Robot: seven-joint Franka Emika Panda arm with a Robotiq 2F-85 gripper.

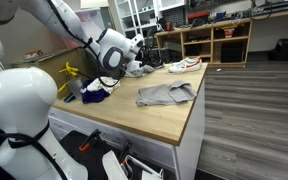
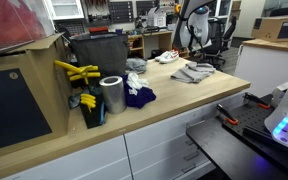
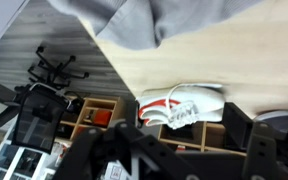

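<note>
Sneaker (image 1: 184,65), white with red stripes: lying on the pale wooden desk (image 1: 166,120), close to its far edge, upper middle of the frame in an exterior view. Small and near the top centre from the opposite side of the desk (image 2: 167,56). Lower middle of the wrist view (image 3: 182,106), seen side-on, resting on the wood.

Pincer (image 1: 134,64): just left of the sneaker in an exterior view, well above the desk, at the end of the white arm reaching in from the upper left. Jaws spread wide and holding nothing. In the wrist view, dark fingers (image 3: 124,150) along the bottom of the frame, one lower left and one lower right, with the sneaker showing in the gap beyond them, apart from both.

Grey cloth (image 1: 167,94): crumpled on the desk, nearer the camera than the sneaker, about the centre of the frame; also hanging into the top of the wrist view (image 3: 134,20).

Blue cloth (image 2: 139,96): bunched at the left part of the desk, just beside a shiny metal cylinder (image 2: 111,95) standing upright. Yellow tool (image 2: 76,72) above and left of the cylinder. Dark bin (image 2: 99,52) behind them, upper left of the frame.

Office chair (image 3: 46,68): on the plank floor, left of the wrist view.
</note>
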